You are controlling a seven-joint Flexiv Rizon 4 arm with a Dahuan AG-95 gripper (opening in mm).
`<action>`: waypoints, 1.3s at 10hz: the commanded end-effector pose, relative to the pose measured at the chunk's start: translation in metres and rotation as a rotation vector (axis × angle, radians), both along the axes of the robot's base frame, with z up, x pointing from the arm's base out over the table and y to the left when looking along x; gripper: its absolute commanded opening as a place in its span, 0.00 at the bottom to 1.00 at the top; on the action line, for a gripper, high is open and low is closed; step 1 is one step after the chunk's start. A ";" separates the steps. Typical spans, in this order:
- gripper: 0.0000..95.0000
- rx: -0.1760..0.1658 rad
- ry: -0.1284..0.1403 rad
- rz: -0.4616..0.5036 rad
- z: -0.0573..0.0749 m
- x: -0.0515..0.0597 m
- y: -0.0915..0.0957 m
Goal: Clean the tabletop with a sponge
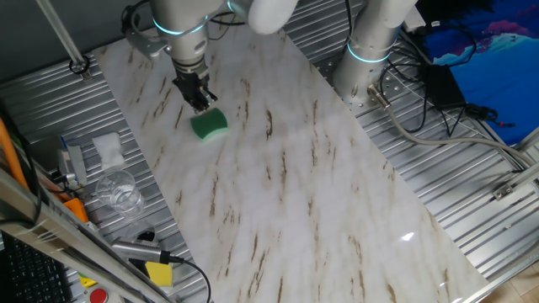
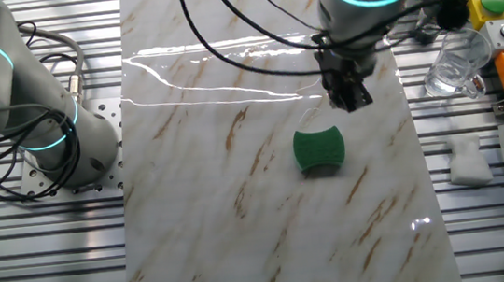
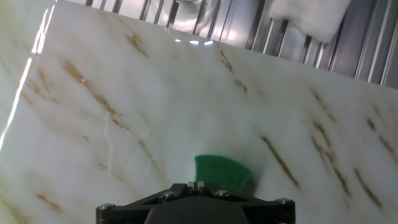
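Observation:
The green sponge (image 1: 209, 124) lies on the white marble-look tabletop (image 1: 295, 185), towards its far left part. In the other fixed view the sponge (image 2: 319, 150) lies apart from my gripper (image 2: 351, 98), which hangs just above and beside it. In one fixed view my gripper (image 1: 200, 101) sits right over the sponge's far edge. In the hand view the sponge (image 3: 222, 172) shows just beyond my gripper (image 3: 198, 185), whose jaws meet in the middle with nothing between them. The tabletop (image 3: 186, 106) fills most of that view.
Beside the slab on the ribbed metal lie a white tissue (image 1: 108, 148), a clear glass (image 1: 118, 190), a yellow block (image 1: 158, 273) and a control box (image 2: 493, 5). A second robot base (image 1: 370, 50) with cables stands at the slab's other side.

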State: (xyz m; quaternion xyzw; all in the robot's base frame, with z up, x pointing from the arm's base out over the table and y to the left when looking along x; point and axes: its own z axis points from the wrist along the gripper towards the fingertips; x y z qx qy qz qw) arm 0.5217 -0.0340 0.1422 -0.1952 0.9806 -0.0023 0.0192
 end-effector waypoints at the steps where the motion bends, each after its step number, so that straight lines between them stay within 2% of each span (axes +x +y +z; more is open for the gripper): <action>1: 0.00 0.003 0.000 0.071 -0.003 0.007 -0.012; 10: 0.00 -0.008 0.014 0.118 -0.004 0.004 -0.015; 13: 0.00 -0.004 0.010 0.119 -0.005 0.002 -0.015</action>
